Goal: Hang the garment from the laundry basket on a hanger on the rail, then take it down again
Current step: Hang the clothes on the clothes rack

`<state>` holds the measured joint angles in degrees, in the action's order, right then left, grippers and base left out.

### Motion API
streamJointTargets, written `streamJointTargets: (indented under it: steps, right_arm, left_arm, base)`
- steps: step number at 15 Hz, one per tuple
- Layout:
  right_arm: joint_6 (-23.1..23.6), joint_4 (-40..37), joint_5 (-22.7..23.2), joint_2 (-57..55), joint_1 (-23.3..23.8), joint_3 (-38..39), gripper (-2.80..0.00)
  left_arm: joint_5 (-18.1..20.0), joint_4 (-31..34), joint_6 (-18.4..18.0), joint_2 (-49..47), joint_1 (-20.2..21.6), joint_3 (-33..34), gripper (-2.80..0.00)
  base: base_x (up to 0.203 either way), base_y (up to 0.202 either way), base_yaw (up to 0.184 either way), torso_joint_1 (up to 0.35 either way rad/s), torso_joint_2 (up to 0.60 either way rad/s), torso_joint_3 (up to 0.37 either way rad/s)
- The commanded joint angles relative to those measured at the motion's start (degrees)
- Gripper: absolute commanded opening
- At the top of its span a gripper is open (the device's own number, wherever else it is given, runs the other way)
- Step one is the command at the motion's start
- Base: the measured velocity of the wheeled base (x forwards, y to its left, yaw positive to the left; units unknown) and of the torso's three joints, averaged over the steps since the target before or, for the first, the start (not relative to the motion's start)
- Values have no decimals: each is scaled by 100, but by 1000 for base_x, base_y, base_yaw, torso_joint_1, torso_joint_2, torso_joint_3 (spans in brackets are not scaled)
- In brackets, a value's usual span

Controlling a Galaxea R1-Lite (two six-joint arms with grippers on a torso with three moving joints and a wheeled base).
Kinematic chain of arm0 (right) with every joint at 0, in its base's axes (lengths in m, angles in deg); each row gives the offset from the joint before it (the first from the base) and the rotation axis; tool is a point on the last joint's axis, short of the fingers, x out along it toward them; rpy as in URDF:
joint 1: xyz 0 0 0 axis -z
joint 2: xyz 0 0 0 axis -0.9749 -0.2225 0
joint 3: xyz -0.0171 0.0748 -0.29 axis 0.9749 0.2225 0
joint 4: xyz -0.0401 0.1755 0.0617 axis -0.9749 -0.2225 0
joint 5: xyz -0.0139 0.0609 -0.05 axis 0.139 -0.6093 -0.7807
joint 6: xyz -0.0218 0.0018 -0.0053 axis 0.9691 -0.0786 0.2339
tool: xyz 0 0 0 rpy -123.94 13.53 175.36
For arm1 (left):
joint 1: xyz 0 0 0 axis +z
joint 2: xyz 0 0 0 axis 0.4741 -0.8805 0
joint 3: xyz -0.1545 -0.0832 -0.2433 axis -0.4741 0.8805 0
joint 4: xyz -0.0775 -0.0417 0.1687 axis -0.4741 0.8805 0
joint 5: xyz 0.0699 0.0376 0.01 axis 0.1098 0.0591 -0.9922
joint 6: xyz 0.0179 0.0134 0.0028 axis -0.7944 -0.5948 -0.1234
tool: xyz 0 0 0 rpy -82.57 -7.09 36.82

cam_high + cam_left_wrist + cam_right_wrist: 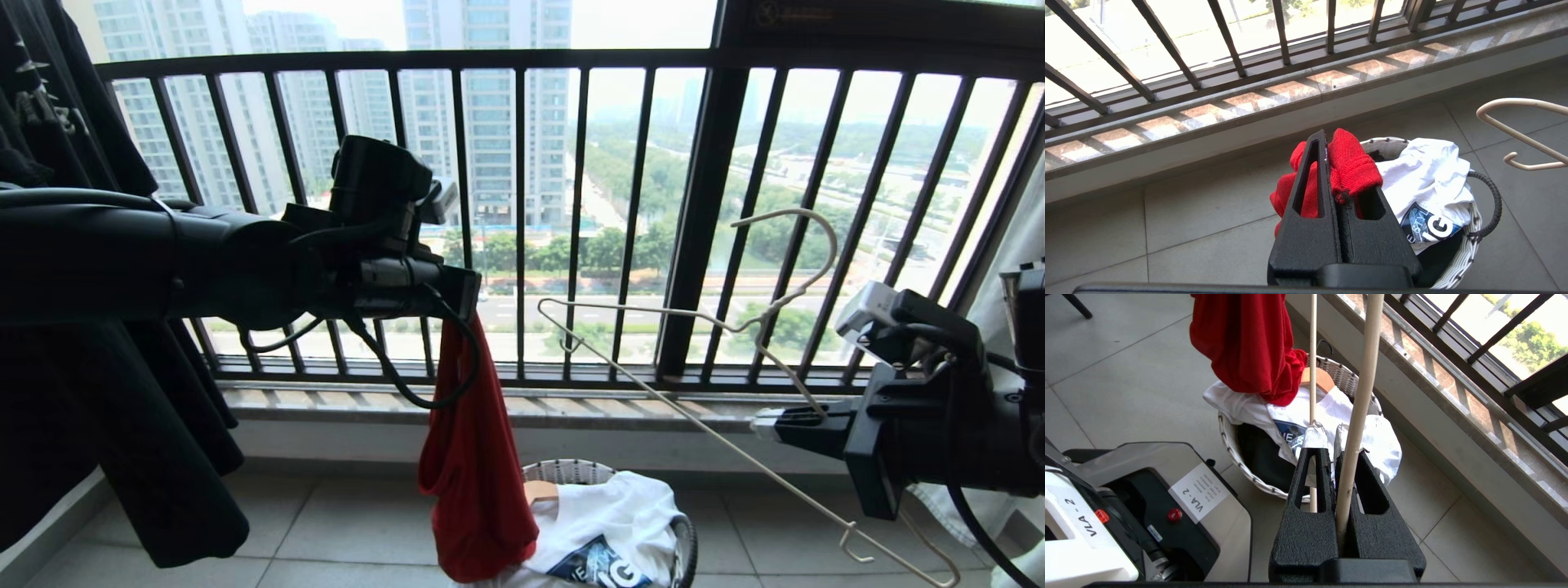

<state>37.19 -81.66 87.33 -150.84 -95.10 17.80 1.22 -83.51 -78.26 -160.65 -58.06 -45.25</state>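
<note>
The left gripper (457, 314) is clamped on a bunched fold of the garment (473, 465), which hangs limp above the laundry basket (571, 472) rim, over the left edge. Expect light, soft, shapeless fabric; grip near the collar to open the neck. The right gripper (775, 426) is closed on the hanger (694, 314) arm: thin, stiff, light wire, likely to pivot if pinched loosely.
</note>
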Motion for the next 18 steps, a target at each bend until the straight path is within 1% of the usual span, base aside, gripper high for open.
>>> streamJointTargets:
  steps: [1, 4, 8, 9, 11, 15, 16, 17, 18]
  right_arm:
    - [5, -16, 156, -164, -175, 33, -280]
    - [-16, -12, 169, -305, -498, 98, -280]
    - [-72, -9, 169, -318, -976, 154, -280]
    - [-218, 7, 169, -309, -1093, 149, -280]
    - [-838, 63, 161, -318, -1409, 42, -280]
    - [-1387, 85, 151, -584, -1561, -179, -280]
    - [-1725, 184, 151, -658, -1607, -251, -280]
    - [-1996, 448, 142, -778, -1663, -278, -280]
    - [-2135, 679, 130, -868, -1679, -282, -280]
  left_arm:
    - [-14, -1, 10, -112, 42, -87, -280]
    - [-46, -24, -8, -237, 89, -142, -280]
    - [-130, -240, -17, -396, 102, -159, -280]
    - [-190, -255, -17, -421, 102, -167, -280]
    - [-208, -256, -16, -414, 93, -158, -280]
    - [-190, -256, -2, -359, 93, -150, -280]
    - [-190, -256, 9, -326, 90, -150, -280]
    - [-190, -256, 10, -281, 84, -132, -280]
    - [-186, -254, 10, -239, 84, -120, -280]
  base:
    - [0, 0, 0, 0, 0, 0]
    - [0, 0, 0, 0, 0, 0]
    - [0, 0, 0, 0, 0, 0]
    - [0, 0, 0, 0, 0, 0]
    - [0, 0, 0, 0, 0, 0]
    - [0, 0, 0, 0, 0, 0]
    - [0, 0, 0, 0, 0, 0]
    - [0, 0, 0, 0, 0, 0]
    - [0, 0, 0, 0, 0, 0]
